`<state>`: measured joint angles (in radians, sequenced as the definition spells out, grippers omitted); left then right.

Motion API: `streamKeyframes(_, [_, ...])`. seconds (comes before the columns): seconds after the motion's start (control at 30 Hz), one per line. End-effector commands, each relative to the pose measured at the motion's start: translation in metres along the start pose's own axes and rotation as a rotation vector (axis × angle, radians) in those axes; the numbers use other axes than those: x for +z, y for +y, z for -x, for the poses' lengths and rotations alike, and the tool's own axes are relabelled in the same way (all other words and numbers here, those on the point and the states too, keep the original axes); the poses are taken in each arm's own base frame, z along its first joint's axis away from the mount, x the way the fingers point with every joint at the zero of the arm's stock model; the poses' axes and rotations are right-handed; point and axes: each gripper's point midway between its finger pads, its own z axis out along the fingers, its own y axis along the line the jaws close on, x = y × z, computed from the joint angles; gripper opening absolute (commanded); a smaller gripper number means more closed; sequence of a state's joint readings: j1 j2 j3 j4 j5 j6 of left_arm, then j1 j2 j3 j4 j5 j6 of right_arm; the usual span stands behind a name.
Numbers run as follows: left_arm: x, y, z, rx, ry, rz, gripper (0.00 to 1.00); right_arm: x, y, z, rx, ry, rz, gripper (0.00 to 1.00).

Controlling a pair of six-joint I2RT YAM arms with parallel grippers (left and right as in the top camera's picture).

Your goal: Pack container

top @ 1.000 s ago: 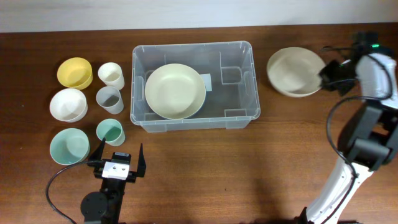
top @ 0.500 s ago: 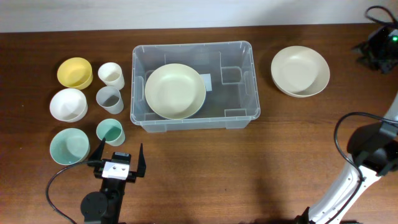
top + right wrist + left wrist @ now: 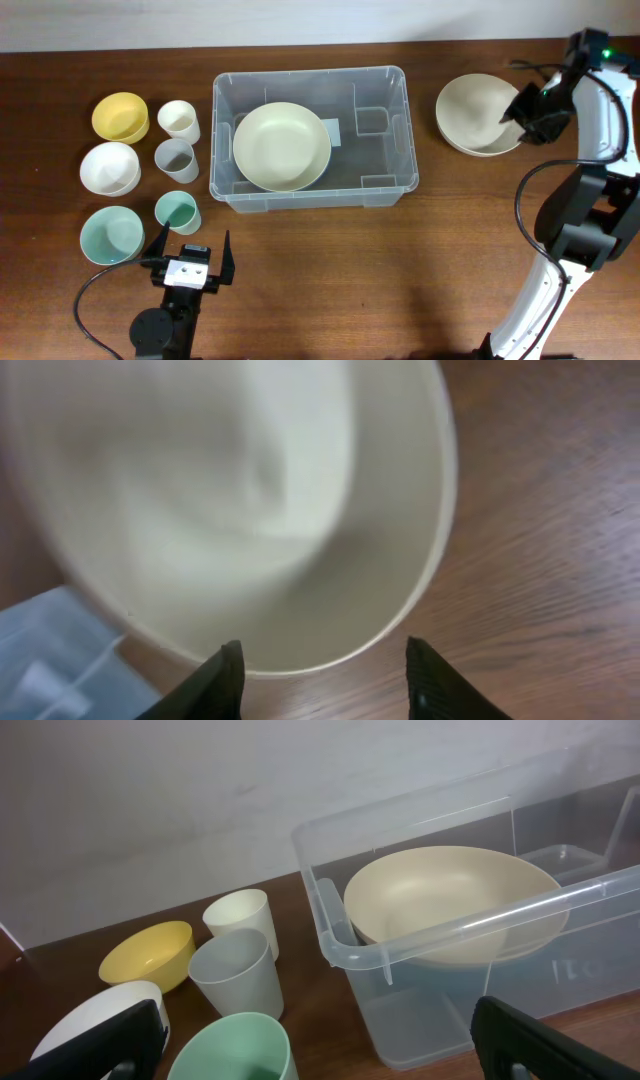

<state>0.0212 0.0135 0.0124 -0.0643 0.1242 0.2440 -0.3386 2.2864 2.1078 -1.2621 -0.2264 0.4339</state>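
- At the far left of the worktop (image 3: 400,280), 3 bowls are sitting in a column: a yellow bowl (image 3: 120,116) at the rear, a white bowl (image 3: 110,167) in the middle and a mint bowl (image 3: 111,234) nearest the front.
- Just beside them, 3 cups are standing upright in a 2nd column: a cream cup (image 3: 179,120), a grey cup (image 3: 176,160) and a green cup (image 3: 178,211).
- The left claw (image 3: 190,262) is hovering in front of the green cup, released, with its fingers (image 3: 100,1045) spread wide and gripping nothing.
- The container (image 3: 310,73) is resting in the middle of the worktop, towards the rear.
  - It is showing clear plastic walls, a rounded rim, moulded handles at its 2 short ends and a white label (image 3: 331,131) on its base.
  - Its mouth is facing straight up, and its long axis is running left to right, parallel to the worktop's rear edge.
- A cream bowl (image 3: 281,146) is lying inside it, in the left half, and is partly covering the label.
- Right of the container and apart from it, another cream bowl is sitting on the wood.
- The right claw (image 3: 520,108) is hanging at this bowl's right rim, released: its 2 fingers (image 3: 225,680) are standing apart and clamping nothing.
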Motion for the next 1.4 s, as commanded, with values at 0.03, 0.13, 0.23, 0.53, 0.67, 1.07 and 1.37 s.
streamKeyframes(0.03, [0.000,-0.001,-0.001,0.011,-0.001,-0.005,1.00,0.010,-0.032,0.004,0.031,-0.028,-0.146,0.49])
streamKeyframes(0.13, [0.000,-0.001,-0.001,0.011,-0.001,-0.005,1.00,0.010,-0.035,0.004,0.032,-0.032,-0.162,0.50])
streamKeyframes(0.23, [0.000,-0.001,-0.001,0.011,-0.001,-0.005,1.00,0.011,-0.034,0.006,0.032,-0.037,-0.161,0.51])
streamKeyframes(0.53, [0.000,-0.001,-0.001,0.011,-0.001,-0.005,1.00,0.034,-0.043,0.000,0.097,-0.007,-0.177,0.56])
streamKeyframes(0.67, [0.000,-0.001,-0.001,0.011,-0.001,-0.005,1.00,0.041,-0.045,-0.001,0.097,-0.006,-0.178,0.56])
streamKeyframes(1.07, [0.000,-0.001,-0.001,0.011,-0.001,-0.005,1.00,0.054,-0.044,0.000,0.087,-0.022,-0.168,0.44])
streamKeyframes(1.37, [0.000,-0.001,-0.001,0.011,-0.001,-0.005,1.00,0.057,-0.035,0.003,0.070,-0.041,-0.148,0.21])
